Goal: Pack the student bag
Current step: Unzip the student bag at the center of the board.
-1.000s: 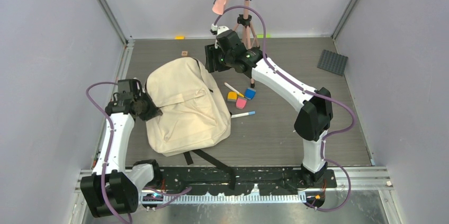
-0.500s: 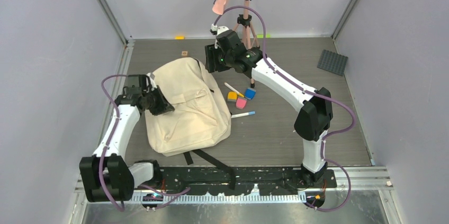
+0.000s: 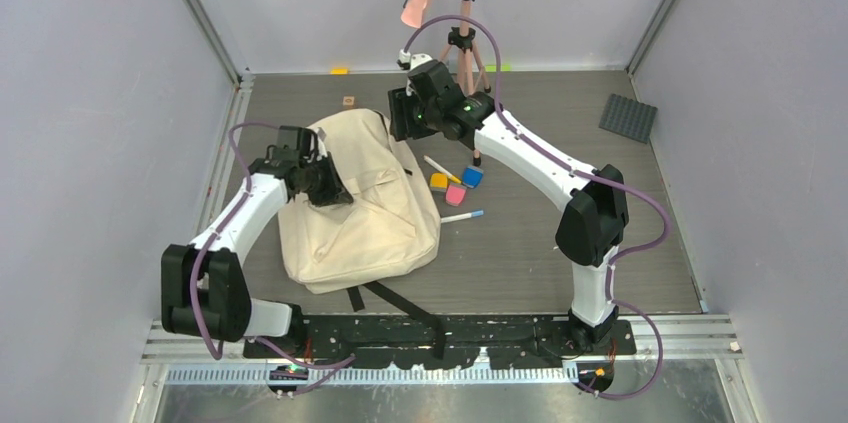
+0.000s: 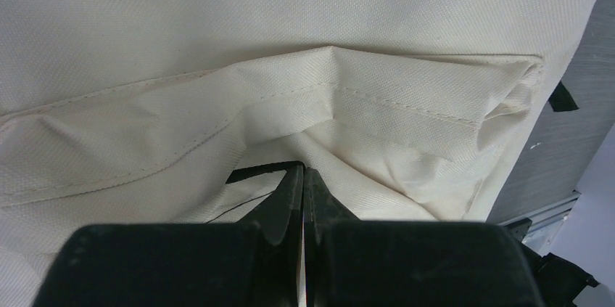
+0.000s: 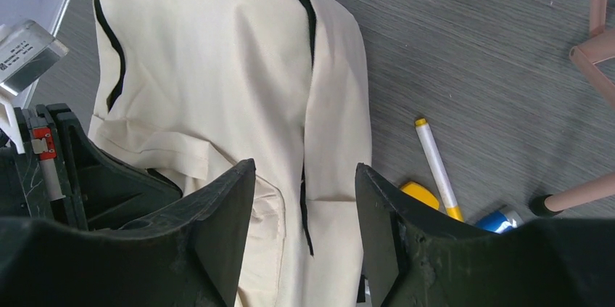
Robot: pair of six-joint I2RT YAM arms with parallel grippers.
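A grey wood-grain worktop [image 3: 560,143] fills the enclosure. In these directions, 12 o'clock is the far wall and 6 o'clock is the arm bases.

The student bag [image 3: 355,208], a cream canvas backpack, is the largest thing here. It lies flat, left of centre. Its long axis runs from its top end at about 12 o'clock to its bottom at 6 o'clock, where black straps trail out. A black zip line curves around the top end, and the bag looks closed.

The left end effector [image 4: 304,176] rests on the bag's upper left, at 9 o'clock from the bag's middle. Its fingers are pressed together, with their tips at a fold of the front pocket. I cannot tell whether they are pinching a thin edge there.

The right end effector [image 5: 304,170] hangs over the bag's top end. It is moderately wide and has nothing between its jaws. The bag stretches away from it towards 7 o'clock. I judge this arm the nearer one to the zip.

A pink tripod [image 3: 462,43] stands at 12 o'clock, and a dark studded plate [image 3: 628,116] lies at 2 o'clock.

Just right of the bag are a white marker [image 5: 435,165], a blue-tipped pen [image 3: 460,216] and three small blocks: yellow [image 3: 438,181], blue [image 3: 472,177] and pink [image 3: 455,194]. None of them is packed yet.
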